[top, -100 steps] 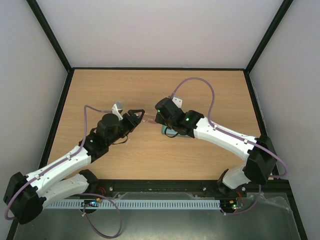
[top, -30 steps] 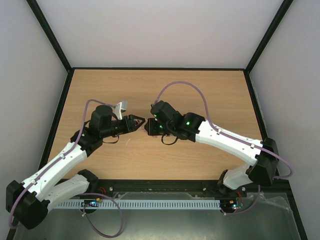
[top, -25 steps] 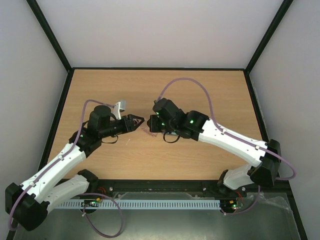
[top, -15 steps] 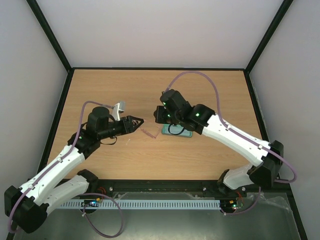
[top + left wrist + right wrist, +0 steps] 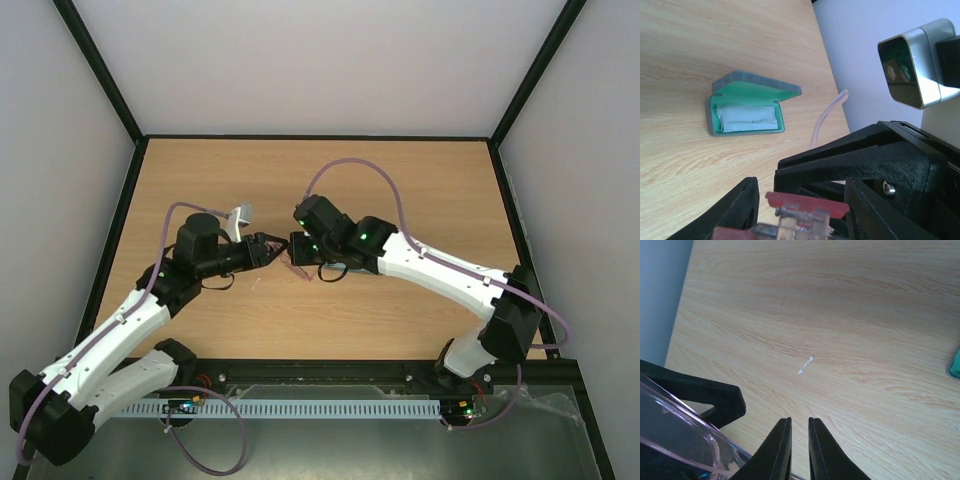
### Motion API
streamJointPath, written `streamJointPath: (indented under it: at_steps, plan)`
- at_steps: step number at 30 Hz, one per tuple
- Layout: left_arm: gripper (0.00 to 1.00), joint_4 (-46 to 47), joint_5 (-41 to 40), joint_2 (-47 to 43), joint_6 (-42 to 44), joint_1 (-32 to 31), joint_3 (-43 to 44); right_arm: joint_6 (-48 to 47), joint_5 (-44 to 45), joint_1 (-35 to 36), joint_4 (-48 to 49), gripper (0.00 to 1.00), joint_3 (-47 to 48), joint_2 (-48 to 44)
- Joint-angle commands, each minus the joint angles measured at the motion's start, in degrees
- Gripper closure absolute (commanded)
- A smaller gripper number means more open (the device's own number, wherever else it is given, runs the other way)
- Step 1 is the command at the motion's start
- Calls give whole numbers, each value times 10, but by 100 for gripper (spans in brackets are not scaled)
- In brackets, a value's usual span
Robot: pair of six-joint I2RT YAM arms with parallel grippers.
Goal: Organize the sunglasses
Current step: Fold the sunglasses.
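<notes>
The sunglasses [image 5: 299,268] are held over the bench [image 5: 420,180] at the centre of the overhead view, between the two grippers. At the bottom of the left wrist view their pinkish frame is pinched by the left gripper [image 5: 800,206]. One slim clear arm is seen reaching up toward the right gripper [image 5: 799,450], which is pressed almost together; whether that arm is caught in it cannot be told. Left of centre in the left wrist view the case [image 5: 756,85] is laid open, with a pale blue cloth [image 5: 747,118] folded inside.
</notes>
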Motion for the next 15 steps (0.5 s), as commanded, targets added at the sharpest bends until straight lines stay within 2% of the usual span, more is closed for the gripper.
streamJointPath:
  at_steps: [1, 8, 12, 15]
  plan:
    - [55, 21, 2, 13, 7, 3, -1, -1, -14, 16, 13, 86, -29, -17]
    - [55, 17, 11, 18, 11, 3, 4, -3, 33, 4, -15, 86, -27, -47]
    - [54, -12, 7, 10, 25, 4, 14, -3, 51, -19, -43, 79, -5, -90]
    - [54, -27, 3, 5, 32, 6, 15, -2, 60, -24, -64, 70, 5, -125]
